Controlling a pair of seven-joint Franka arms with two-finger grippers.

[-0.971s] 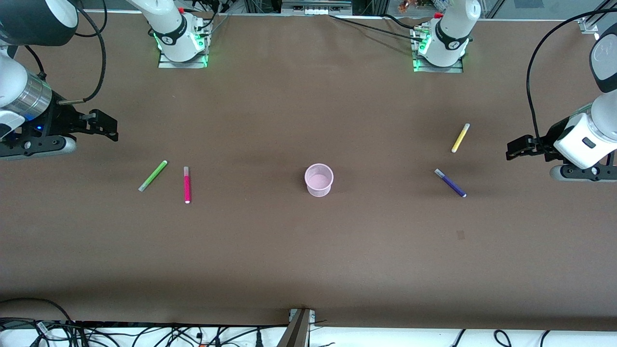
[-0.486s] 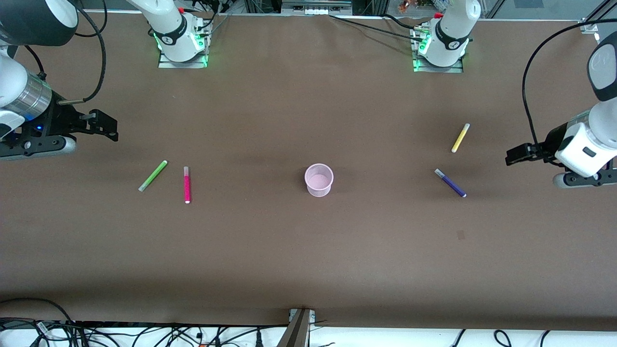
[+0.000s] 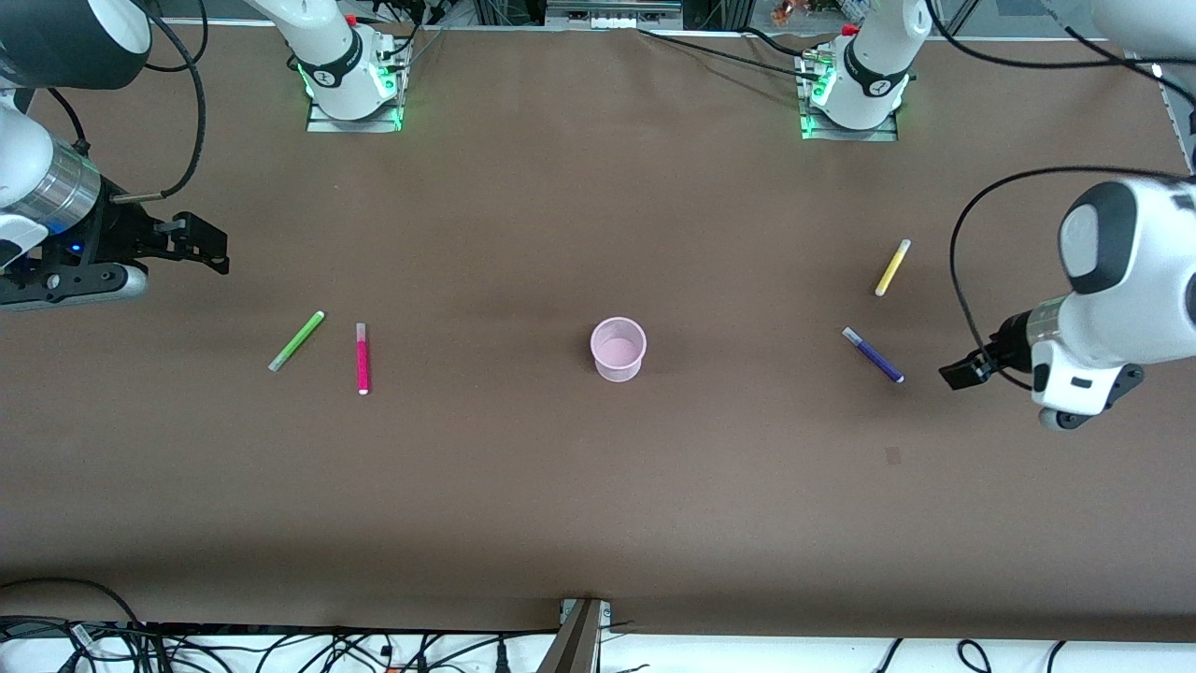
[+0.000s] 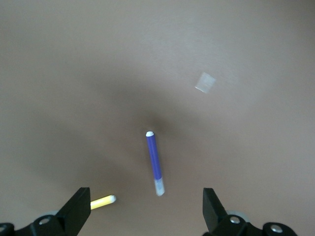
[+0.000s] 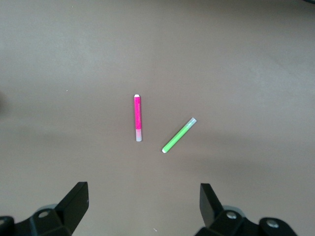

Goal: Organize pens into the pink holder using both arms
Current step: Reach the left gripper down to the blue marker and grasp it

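The pink holder (image 3: 618,349) stands upright mid-table, nothing in it. The light green pen (image 3: 296,341) and the magenta-pink pen (image 3: 362,358) lie toward the right arm's end; both show in the right wrist view, green (image 5: 178,135) and magenta (image 5: 138,118). The dark purple pen (image 3: 873,354) and the yellow pen (image 3: 892,267) lie toward the left arm's end. The left wrist view shows the purple pen (image 4: 154,162) and the yellow pen's end (image 4: 103,201). My left gripper (image 3: 962,372) is open and empty, well above the table near the purple pen. My right gripper (image 3: 207,249) is open and empty, waiting above the table.
The brown table (image 3: 598,486) has a small darker patch (image 3: 893,455) nearer the front camera than the purple pen. The arm bases (image 3: 348,75) stand along the table's edge. Cables lie past the table's front edge.
My left arm has swung down and toward the purple pen, its gripper still well above the table. The right arm, the pens and the holder have not moved.
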